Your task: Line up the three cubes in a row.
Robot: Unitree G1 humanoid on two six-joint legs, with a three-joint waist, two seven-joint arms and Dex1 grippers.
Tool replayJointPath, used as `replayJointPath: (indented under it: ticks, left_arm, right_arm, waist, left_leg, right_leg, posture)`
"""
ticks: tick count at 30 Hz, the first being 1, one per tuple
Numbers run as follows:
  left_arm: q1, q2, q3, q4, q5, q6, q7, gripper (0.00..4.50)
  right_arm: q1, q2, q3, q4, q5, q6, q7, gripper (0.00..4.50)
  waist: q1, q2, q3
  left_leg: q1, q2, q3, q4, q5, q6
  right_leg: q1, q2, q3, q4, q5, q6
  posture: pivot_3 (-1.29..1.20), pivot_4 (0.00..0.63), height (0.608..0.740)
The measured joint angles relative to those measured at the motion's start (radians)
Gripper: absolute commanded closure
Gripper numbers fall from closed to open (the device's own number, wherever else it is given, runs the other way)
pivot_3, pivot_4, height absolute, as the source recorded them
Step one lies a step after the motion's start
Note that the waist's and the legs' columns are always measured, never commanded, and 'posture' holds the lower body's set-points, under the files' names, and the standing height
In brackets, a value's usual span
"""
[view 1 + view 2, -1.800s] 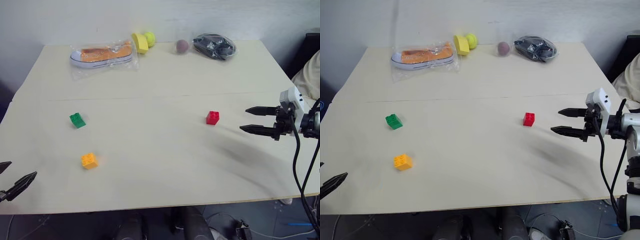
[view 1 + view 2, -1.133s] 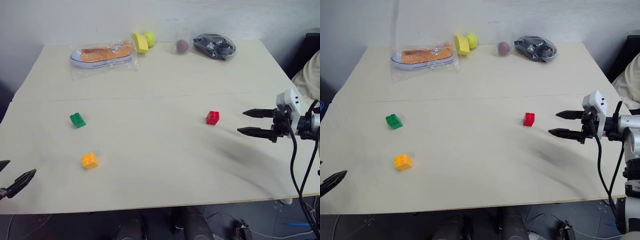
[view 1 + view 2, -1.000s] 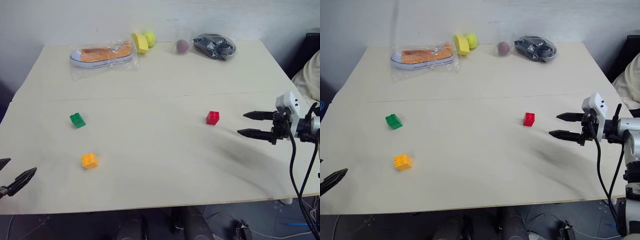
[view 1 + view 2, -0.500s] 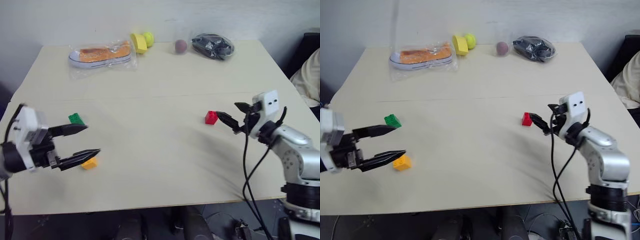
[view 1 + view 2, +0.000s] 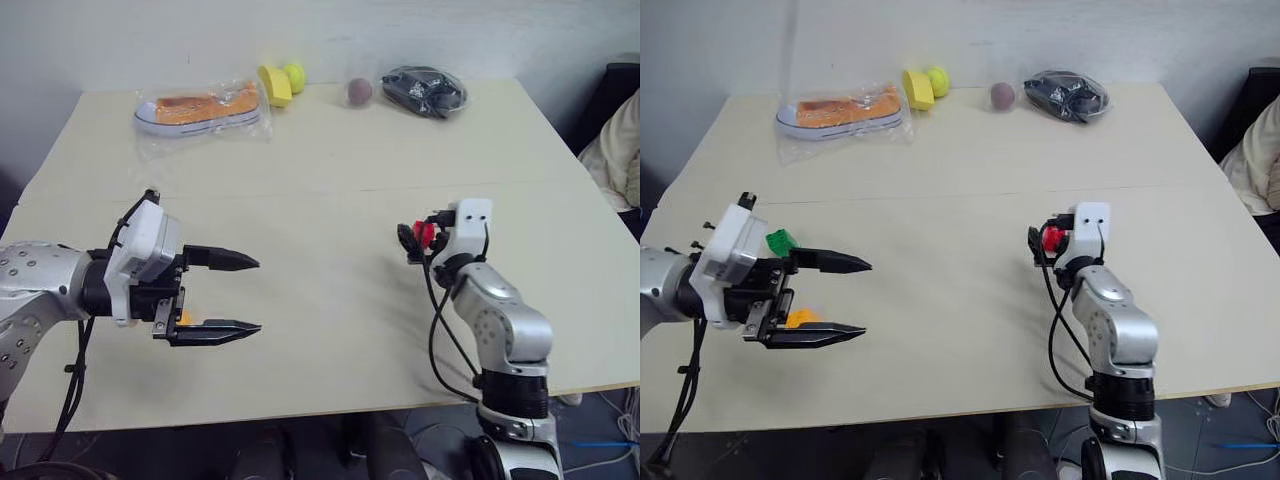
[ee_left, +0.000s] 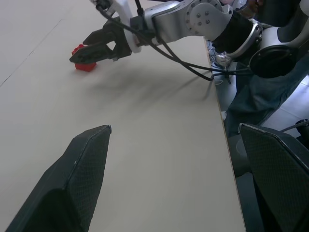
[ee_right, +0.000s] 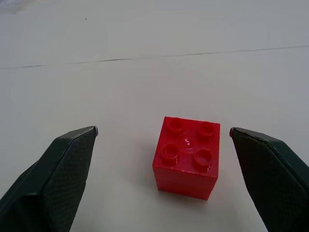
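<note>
Both arms have swung in over the bench (image 5: 330,150) from its outer edges within the last second or so. The right tool (image 7: 161,145) has turned from pointing sideways across the bench to pointing away from the robot, and it is now sitting right at the red cube (image 7: 187,157), fingers spread wide with nothing between them gripped. The left tool (image 5: 222,294) has come in from the bench's near left corner and is hovering above the left half, equally wide open and empty, its fingers pointing toward the middle.

For the task this means that the first pick is being set up: the red cube looks like the one about to be taken, and no cube has been shifted (all three are lying where they were, well apart from a row). The green cube (image 5: 781,240) is lying just behind the left tool, and the orange-yellow cube (image 5: 800,317) is peeking out between its fingers in the head views, lower down on the bench surface.

The right wrist view is giving what the head views cannot: the red cube is standing studs up, between the two fingers but touching neither, slightly nearer one of them. The left wrist view is showing the right tool low beside the red cube from across the bench.
</note>
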Motion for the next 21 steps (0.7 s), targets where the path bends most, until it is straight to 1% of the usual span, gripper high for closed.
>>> replayJointPath:
  ticks: [3, 4, 5, 7, 8, 11, 12, 13, 17, 19, 21]
  left_arm:
    - [-0.002, -0.017, -0.013, 0.000, 0.016, -0.006, 0.011, 0.04]
    - [-0.002, -0.018, -0.013, 0.000, 0.017, -0.007, 0.013, 0.00]
    - [-0.002, -0.018, -0.011, 0.000, 0.020, -0.007, 0.015, 0.00]
    - [-0.002, -0.018, -0.010, 0.000, 0.027, -0.012, 0.019, 0.00]
    - [-0.001, -0.018, -0.009, 0.000, 0.029, -0.014, 0.020, 0.00]
    - [-0.001, -0.019, -0.005, 0.000, 0.033, -0.015, 0.023, 0.00]
    - [0.001, -0.020, -0.003, 0.000, 0.033, -0.015, 0.023, 0.00]
    - [0.004, -0.020, -0.002, 0.000, 0.033, -0.015, 0.023, 0.00]
    - [0.012, -0.020, -0.001, -0.002, 0.033, -0.014, 0.024, 0.00]
    - [0.017, -0.020, 0.000, -0.003, 0.033, -0.014, 0.024, 0.00]
    - [0.035, -0.019, 0.000, -0.006, 0.034, -0.014, 0.019, 0.00]
  right_arm:
    - [-0.017, 0.016, 0.022, 0.078, -0.032, -0.033, -0.022, 0.00]
    - [-0.023, 0.019, 0.025, 0.104, -0.039, -0.047, -0.027, 0.37]
    - [-0.031, 0.022, 0.025, 0.135, -0.049, -0.074, -0.034, 0.56]
    - [-0.041, 0.021, 0.024, 0.171, -0.063, -0.110, -0.038, 1.18]
    - [-0.041, 0.022, 0.024, 0.178, -0.066, -0.120, -0.038, 1.57]
    - [-0.041, 0.023, 0.024, 0.200, -0.070, -0.156, -0.033, 2.49]
    - [-0.040, 0.023, 0.027, 0.204, -0.073, -0.167, -0.029, 2.88]
    - [-0.037, 0.023, 0.032, 0.203, -0.073, -0.174, -0.025, 2.99]
    - [0.003, 0.001, 0.077, 0.173, -0.082, -0.201, 0.038, 2.96]
    - [0.013, -0.054, 0.109, 0.166, -0.078, -0.224, 0.129, 2.96]
    - [0.013, -0.126, 0.135, 0.129, -0.019, -0.237, 0.300, 2.96]
  waist:
    - [-0.001, 0.000, 0.000]
    - [-0.001, 0.000, 0.000]
    - [0.000, 0.000, 0.000]
    - [0.000, 0.000, 0.000]
    - [0.000, 0.000, 0.000]
    - [-0.001, 0.000, 0.000]
    - [-0.001, 0.000, 0.000]
    - [-0.002, 0.000, 0.000]
    - [0.000, 0.000, 0.000]
    - [0.000, 0.000, 0.000]
    - [0.002, 0.001, 0.000]
  left_leg:
    - [0.000, 0.001, 0.000, 0.000, 0.000, 0.000]
    - [0.000, 0.001, 0.000, 0.000, 0.000, 0.000]
    - [0.000, 0.001, 0.000, 0.000, 0.000, 0.000]
    - [0.000, 0.001, 0.000, 0.000, 0.000, 0.000]
    - [0.000, 0.001, 0.000, 0.000, 0.000, 0.000]
    - [0.000, 0.001, 0.000, 0.000, 0.000, 0.000]
    - [0.000, 0.001, 0.000, 0.000, 0.000, 0.000]
    - [0.000, 0.001, 0.000, 0.000, 0.000, 0.000]
    - [0.000, 0.001, 0.000, 0.000, 0.000, 0.000]
    - [0.000, 0.001, 0.000, 0.000, 0.000, 0.000]
    - [0.000, 0.001, 0.000, 0.000, 0.000, 0.000]
  right_leg:
    - [0.000, 0.001, 0.000, 0.000, 0.000, 0.000]
    - [0.000, 0.001, 0.000, 0.000, 0.000, 0.000]
    - [0.000, 0.001, 0.001, 0.000, 0.000, 0.000]
    - [0.000, 0.001, 0.001, 0.000, 0.000, 0.000]
    - [0.000, 0.001, 0.001, 0.000, 0.000, 0.000]
    - [0.000, 0.001, 0.001, 0.000, 0.000, 0.000]
    - [0.000, 0.001, 0.001, 0.000, 0.000, 0.000]
    - [0.000, 0.001, 0.001, 0.000, 0.000, 0.000]
    - [0.000, 0.001, 0.001, 0.000, 0.000, 0.000]
    - [0.000, 0.001, 0.001, 0.000, 0.000, 0.000]
    - [0.000, 0.001, 0.001, 0.000, 0.000, 0.000]
  posture:
    - [0.00, 0.150, 0.740]
    - [0.00, 0.150, 0.740]
    - [0.00, 0.150, 0.740]
    - [0.00, 0.150, 0.740]
    - [0.00, 0.150, 0.740]
    - [0.00, 0.150, 0.740]
    - [0.00, 0.150, 0.740]
    - [0.00, 0.150, 0.740]
    - [0.00, 0.150, 0.740]
    - [0.00, 0.150, 0.740]
    - [0.00, 0.150, 0.740]
